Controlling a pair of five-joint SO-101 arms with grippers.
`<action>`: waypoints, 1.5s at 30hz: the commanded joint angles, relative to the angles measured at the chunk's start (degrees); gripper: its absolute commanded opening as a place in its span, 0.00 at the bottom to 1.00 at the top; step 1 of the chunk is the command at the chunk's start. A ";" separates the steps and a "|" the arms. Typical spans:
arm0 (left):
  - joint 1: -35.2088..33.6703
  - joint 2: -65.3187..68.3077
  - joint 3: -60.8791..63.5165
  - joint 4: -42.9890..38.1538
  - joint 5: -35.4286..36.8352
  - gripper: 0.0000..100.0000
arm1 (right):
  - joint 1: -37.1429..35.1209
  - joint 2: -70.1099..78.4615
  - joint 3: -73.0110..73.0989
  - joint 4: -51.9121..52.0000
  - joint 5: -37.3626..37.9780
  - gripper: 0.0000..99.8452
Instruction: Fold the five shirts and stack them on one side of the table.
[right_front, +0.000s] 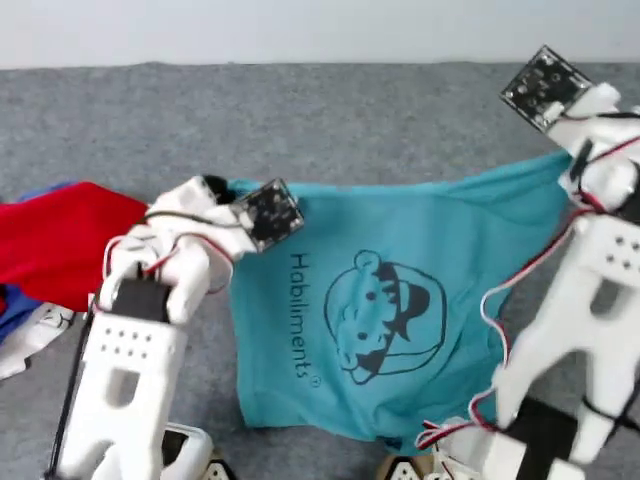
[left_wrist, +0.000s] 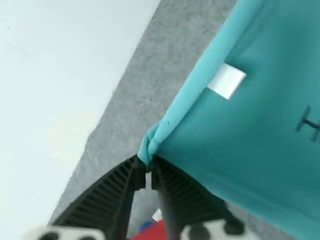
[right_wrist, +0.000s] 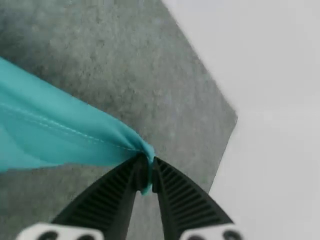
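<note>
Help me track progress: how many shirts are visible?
4: a teal printed shirt mid-table, held by left gripper and right gripper; red shirt, blue shirt and white shirt heaped at left. Others may hide underneath.

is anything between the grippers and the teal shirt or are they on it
Nothing visible is in the way. The left gripper is shut on one corner of the teal shirt, the right gripper on another, with the cloth pinched directly between each one's fingers.
</note>
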 joint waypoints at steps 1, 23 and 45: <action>-2.37 10.46 -9.19 -6.59 -1.23 0.01 | -1.89 3.38 -0.62 -9.45 -0.79 0.01; -4.22 56.26 -63.52 -6.33 -16.18 0.01 | -7.25 20.44 -0.79 -52.97 -0.53 0.01; -4.13 56.09 -61.58 48.70 -9.23 0.01 | -7.43 10.42 -0.70 19.12 3.52 0.01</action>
